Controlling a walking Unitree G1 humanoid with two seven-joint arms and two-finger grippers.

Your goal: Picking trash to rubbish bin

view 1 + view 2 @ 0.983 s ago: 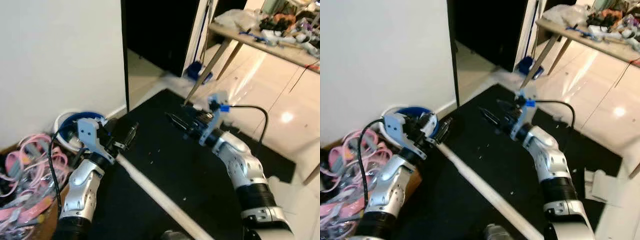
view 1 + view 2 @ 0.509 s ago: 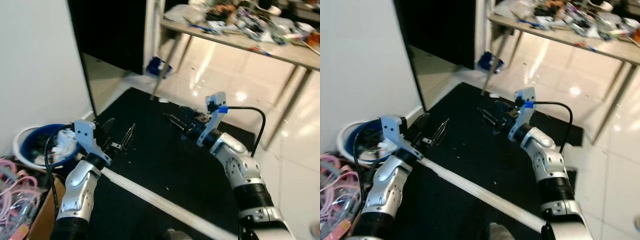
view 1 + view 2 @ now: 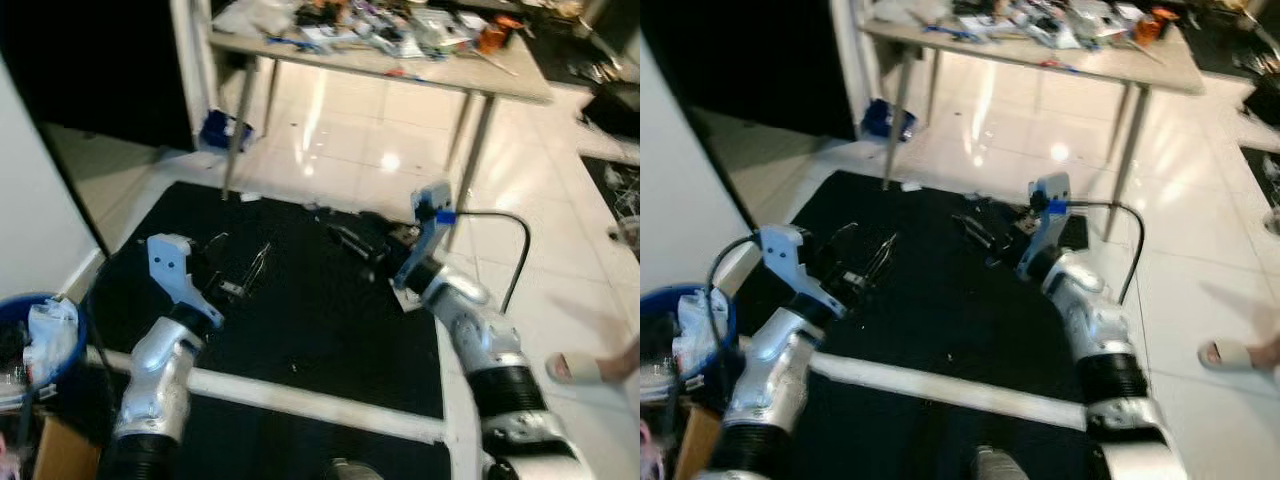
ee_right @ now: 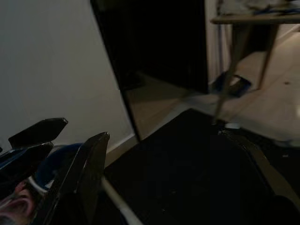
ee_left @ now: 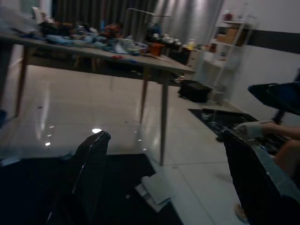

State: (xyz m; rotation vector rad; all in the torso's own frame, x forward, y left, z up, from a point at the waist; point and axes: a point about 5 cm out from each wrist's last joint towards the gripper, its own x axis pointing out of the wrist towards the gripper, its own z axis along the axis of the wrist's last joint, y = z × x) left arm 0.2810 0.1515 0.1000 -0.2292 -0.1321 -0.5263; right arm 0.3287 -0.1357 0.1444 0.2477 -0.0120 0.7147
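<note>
- Apparently the nearest trash is the folded white piece (image 3: 911, 186) lying at the black mat's (image 3: 940, 300) right edge; judging by looks, it is paper: light, limp, easily crushed, best pinched at an edge.
- Both of my hands are hovering over the mat, holding nothing: the left hand (image 3: 240, 270) with fingers spread, the right hand (image 3: 345, 235) likewise parted.
- Behind to my left, the blue rubbish bin (image 3: 45, 335) is sitting already stuffed with white waste.
- Beyond, a cluttered bench (image 3: 400, 55) is standing on glossy tiles, and a person's slippered foot (image 3: 590, 368) is showing at my right.
</note>
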